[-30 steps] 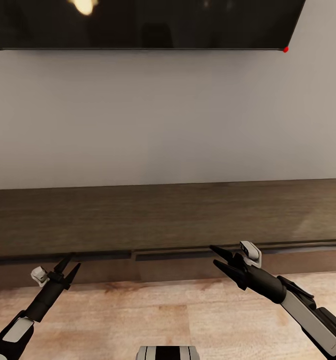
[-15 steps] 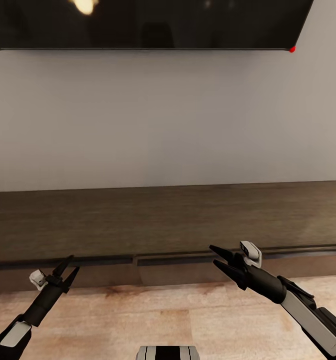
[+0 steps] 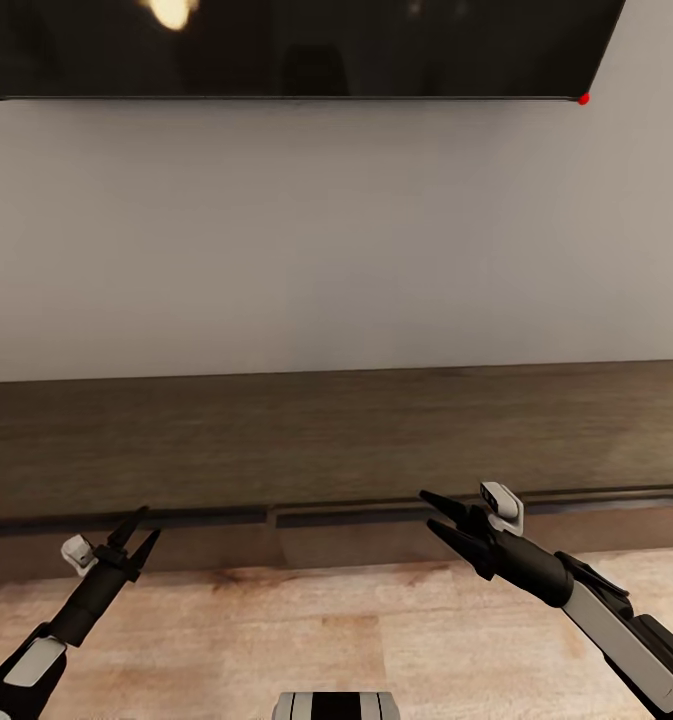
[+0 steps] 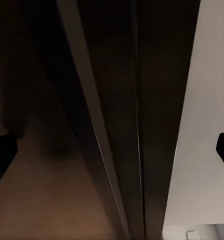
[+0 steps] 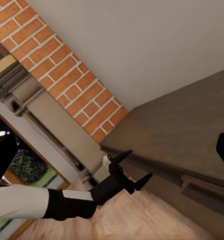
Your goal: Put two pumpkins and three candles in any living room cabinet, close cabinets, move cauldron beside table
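The long, low dark-brown cabinet (image 3: 326, 440) runs across the head view under the wall, both wide fronts (image 3: 456, 530) shut flush. My left gripper (image 3: 144, 528) hovers open just before the left front, nothing between its fingers. My right gripper (image 3: 432, 512) stands open in front of the right front, also empty. The left wrist view looks close along the cabinet's dark front edge (image 4: 99, 140). In the right wrist view the cabinet top (image 5: 192, 130) shows, with my left gripper (image 5: 137, 167) open beside its edge. Pumpkins, candles and cauldron are out of view.
A black television (image 3: 286, 45) hangs on the grey wall above the cabinet. Light wood floor (image 3: 336, 630) lies between me and the cabinet. A red brick fireplace surround (image 5: 57, 75) stands beyond the cabinet's left end.
The head view has shifted slightly, the cabinet sitting a little lower and the television's corner further right. My left gripper has edged a little; the right has held still.
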Robot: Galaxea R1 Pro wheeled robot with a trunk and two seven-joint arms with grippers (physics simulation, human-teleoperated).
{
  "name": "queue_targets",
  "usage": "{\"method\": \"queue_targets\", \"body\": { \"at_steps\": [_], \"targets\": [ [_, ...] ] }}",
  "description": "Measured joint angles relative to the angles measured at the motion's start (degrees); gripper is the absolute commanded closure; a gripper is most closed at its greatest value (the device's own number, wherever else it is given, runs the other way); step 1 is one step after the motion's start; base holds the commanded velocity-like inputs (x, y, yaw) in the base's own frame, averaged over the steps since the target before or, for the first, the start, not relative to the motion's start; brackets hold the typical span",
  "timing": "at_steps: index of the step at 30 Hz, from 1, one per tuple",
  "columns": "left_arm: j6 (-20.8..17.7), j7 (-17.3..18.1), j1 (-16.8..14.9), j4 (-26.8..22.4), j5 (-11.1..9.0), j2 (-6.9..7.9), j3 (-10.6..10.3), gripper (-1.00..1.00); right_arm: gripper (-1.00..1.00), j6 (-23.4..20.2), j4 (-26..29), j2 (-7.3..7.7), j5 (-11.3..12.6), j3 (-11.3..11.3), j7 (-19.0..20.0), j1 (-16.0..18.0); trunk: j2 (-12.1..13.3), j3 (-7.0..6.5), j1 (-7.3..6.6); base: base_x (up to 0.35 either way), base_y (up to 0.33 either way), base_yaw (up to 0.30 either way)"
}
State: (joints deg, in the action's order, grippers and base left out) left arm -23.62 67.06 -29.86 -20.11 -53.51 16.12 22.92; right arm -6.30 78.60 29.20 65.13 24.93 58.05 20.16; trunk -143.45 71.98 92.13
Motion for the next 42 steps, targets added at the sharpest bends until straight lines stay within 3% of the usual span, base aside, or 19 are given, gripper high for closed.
{"method": "queue_targets", "body": {
  "at_steps": [22,23,42],
  "targets": [
    [-0.3,-0.1,-0.2,-0.1,-0.2,-0.03,0.2,-1.00,-1.00,0.0,-0.2,-0.07,0.0,0.0,0.1,0.0,0.0,-0.01,-0.01,-0.033,0.000,0.000],
    [-0.3,-0.1,-0.2,-0.1,-0.2,-0.03,0.2,1.00,-1.00,0.0,-0.2,-0.07,0.0,0.0,0.1,0.0,0.0,-0.01,-0.01,0.000,0.000,0.000],
    [0.1,-1.1,-0.1,0.0,0.4,-0.01,0.1,1.00,-1.00,0.0,-0.2,0.01,0.0,0.0,0.1,0.0,0.0,0.00,0.00,0.000,0.000,0.000]
  ]
}}
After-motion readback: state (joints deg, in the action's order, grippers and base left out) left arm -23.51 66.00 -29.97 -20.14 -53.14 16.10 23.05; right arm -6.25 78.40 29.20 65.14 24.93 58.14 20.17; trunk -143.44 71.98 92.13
